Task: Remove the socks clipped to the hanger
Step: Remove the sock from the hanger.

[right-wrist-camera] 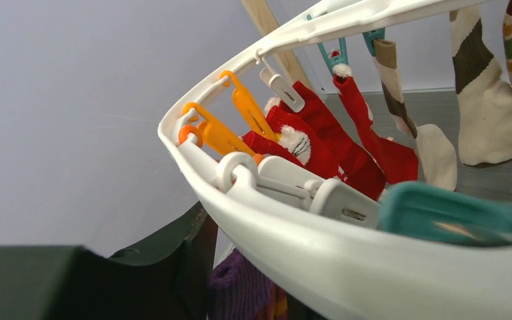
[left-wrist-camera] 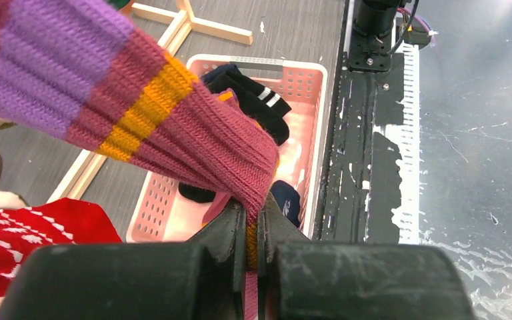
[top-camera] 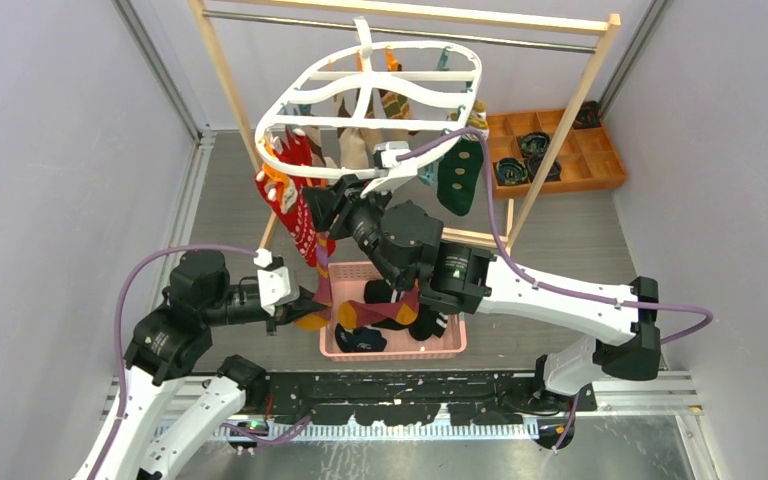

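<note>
Over the grey table (top-camera: 560, 240), the left end effector (left-wrist-camera: 253, 240) pinches a striped sock (left-wrist-camera: 140, 113); the right end effector (top-camera: 332, 207) grip is unclear.

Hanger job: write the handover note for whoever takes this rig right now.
Left gripper: shut on the striped sock, by the basket.
Right gripper: at the hanger, against its near rim; open or shut unclear.
Done: several socks lie in the basket.
Left: the striped sock runs taut up toward the rim, release not confirmed. The red socks, a green sock and beige socks hang clipped.
</note>
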Action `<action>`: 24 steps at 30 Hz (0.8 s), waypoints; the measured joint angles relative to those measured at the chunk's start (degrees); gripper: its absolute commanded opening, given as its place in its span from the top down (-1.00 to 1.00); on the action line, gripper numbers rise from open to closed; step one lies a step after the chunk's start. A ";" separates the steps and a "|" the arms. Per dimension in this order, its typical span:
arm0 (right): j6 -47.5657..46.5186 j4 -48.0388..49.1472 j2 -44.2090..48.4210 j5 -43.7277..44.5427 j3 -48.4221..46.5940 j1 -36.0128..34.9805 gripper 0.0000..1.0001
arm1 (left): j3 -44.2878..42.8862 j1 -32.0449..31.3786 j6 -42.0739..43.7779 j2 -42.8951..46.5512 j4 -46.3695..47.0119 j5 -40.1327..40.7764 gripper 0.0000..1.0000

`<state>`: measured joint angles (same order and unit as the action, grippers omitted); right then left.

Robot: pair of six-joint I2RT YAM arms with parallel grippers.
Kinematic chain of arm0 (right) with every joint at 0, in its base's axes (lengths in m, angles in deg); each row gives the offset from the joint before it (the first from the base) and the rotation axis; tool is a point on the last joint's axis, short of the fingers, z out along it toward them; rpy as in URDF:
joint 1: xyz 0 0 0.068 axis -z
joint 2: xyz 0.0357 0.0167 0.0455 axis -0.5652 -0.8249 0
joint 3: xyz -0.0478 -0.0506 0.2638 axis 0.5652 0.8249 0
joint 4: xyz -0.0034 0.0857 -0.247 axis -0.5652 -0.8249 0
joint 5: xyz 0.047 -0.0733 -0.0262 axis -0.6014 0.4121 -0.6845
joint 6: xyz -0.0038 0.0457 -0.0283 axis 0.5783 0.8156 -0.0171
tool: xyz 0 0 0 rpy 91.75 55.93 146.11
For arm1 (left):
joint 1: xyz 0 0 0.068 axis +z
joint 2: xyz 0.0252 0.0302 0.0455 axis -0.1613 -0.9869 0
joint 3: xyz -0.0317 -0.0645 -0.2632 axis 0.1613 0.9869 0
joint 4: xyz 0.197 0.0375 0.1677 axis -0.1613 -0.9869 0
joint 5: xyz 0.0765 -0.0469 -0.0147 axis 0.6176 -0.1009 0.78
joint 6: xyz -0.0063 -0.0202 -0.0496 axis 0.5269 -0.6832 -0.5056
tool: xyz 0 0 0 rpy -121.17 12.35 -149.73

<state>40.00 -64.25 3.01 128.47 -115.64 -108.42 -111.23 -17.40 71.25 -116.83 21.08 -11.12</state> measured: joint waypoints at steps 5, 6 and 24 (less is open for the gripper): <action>-0.04 -0.26 -1.40 -0.94 -0.81 1.01 0.42 | -0.66 0.00 2.36 0.04 -1.46 0.61 0.99; 0.00 -0.26 -1.49 -1.16 -0.81 1.18 0.32 | -0.66 0.00 2.80 0.09 -1.81 0.74 0.99; 2.29 4.17 -2.03 1.27 1.60 1.75 0.16 | -0.66 0.00 5.11 0.87 -4.72 1.07 1.00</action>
<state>42.30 -60.08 0.98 129.74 -114.04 -106.67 -111.88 -17.40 76.37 -115.96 16.36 -10.05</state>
